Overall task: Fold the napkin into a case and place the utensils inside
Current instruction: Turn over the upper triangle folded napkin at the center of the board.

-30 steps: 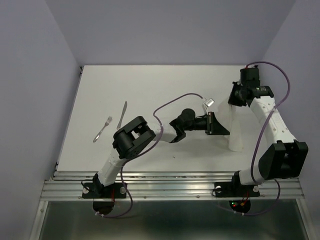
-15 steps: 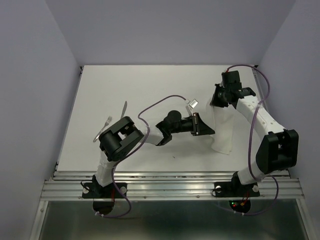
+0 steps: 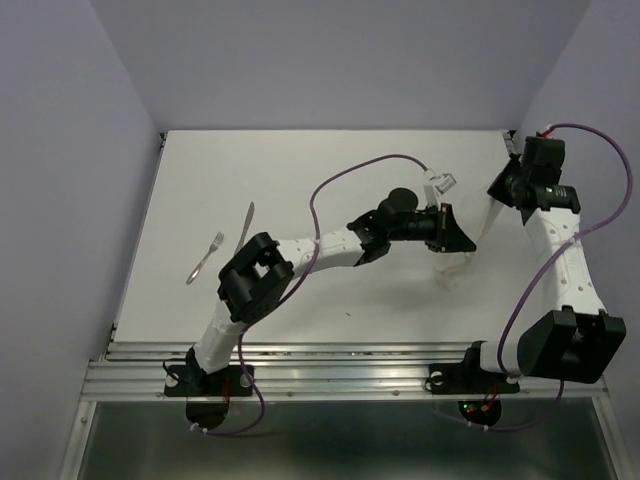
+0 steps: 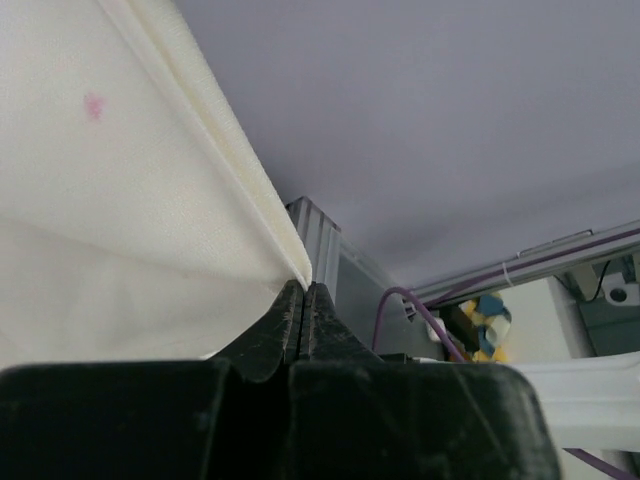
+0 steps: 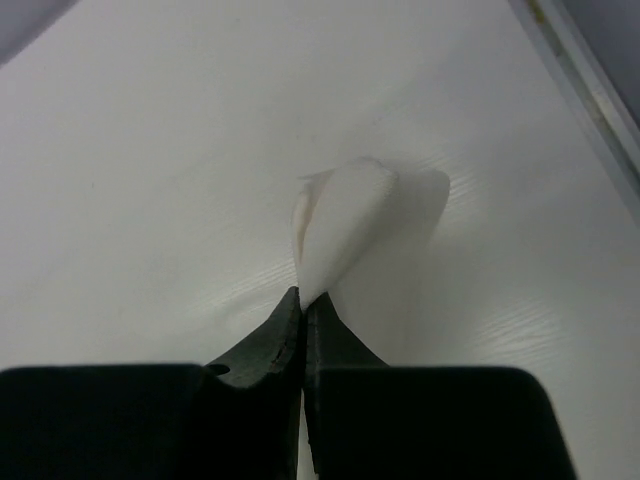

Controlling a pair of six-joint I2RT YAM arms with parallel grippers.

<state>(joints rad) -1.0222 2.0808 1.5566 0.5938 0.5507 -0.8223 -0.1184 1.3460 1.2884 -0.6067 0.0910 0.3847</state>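
The left tool (image 4: 303, 292) and the right tool (image 5: 302, 297) each pinch an edge of the white napkin (image 4: 130, 200), lifted over the right side of the surface (image 3: 330, 170), while the fork (image 3: 205, 258) and knife (image 3: 244, 228) lie at far left.

table (image 3: 330, 170): white, flat | knife (image 3: 245, 228): lies on left half, tip toward far edge | fork (image 3: 204, 259): just beside knife, nearer left edge, not touching

You have a white desk (image 3: 300, 180) spread out beneath both sets of jaws. Pale lavender walls (image 3: 340, 60) close it in beyond the jaws and to either side of them. On your side of the jaws, a ribbed metal rail (image 3: 340, 370) runs along the desk's near edge, with a dark glassy panel (image 3: 340, 440) below it.
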